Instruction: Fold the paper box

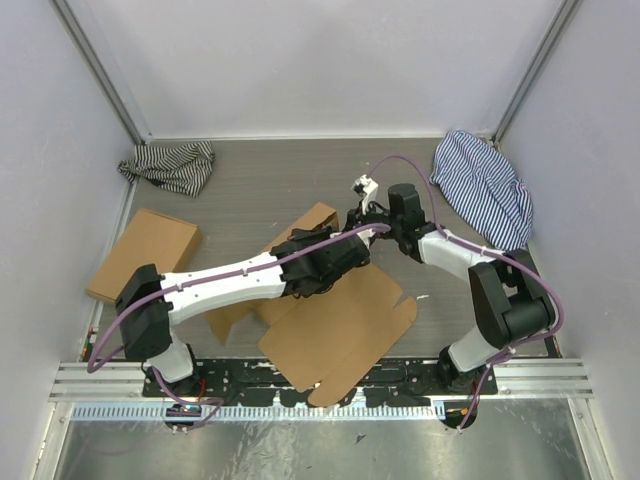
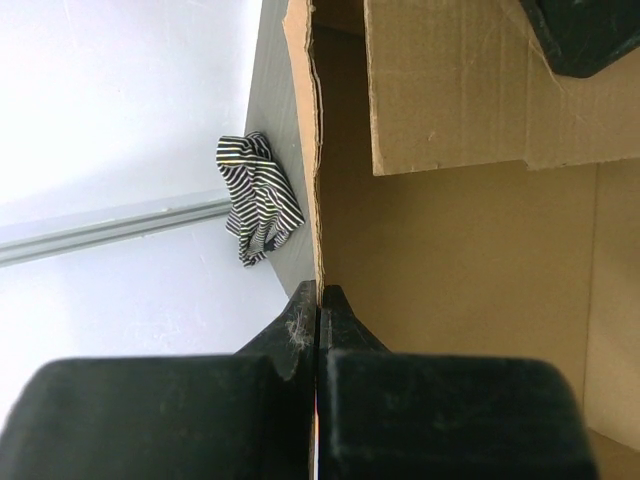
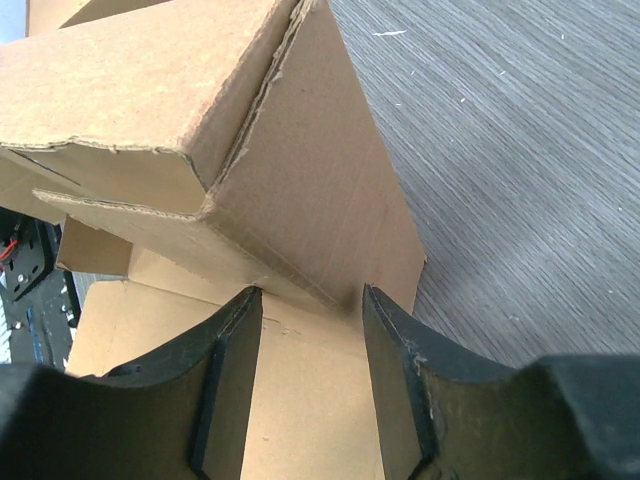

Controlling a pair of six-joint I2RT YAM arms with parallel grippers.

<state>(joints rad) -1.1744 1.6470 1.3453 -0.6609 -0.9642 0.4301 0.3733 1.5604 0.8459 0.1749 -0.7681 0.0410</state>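
My left gripper [image 2: 318, 297] pinches shut on a raised wall edge of the paper box [image 1: 340, 330], mid-table [image 1: 250, 190], while my right gripper [image 3: 311, 293], jaws apart, straddles its folded far corner just ahead.

Two white-shelled arms [image 1: 225, 283] with black joints [image 1: 505, 300], looping purple cables [image 1: 400, 158] and matte black wedge-shaped claw fingers [image 3: 398, 380]
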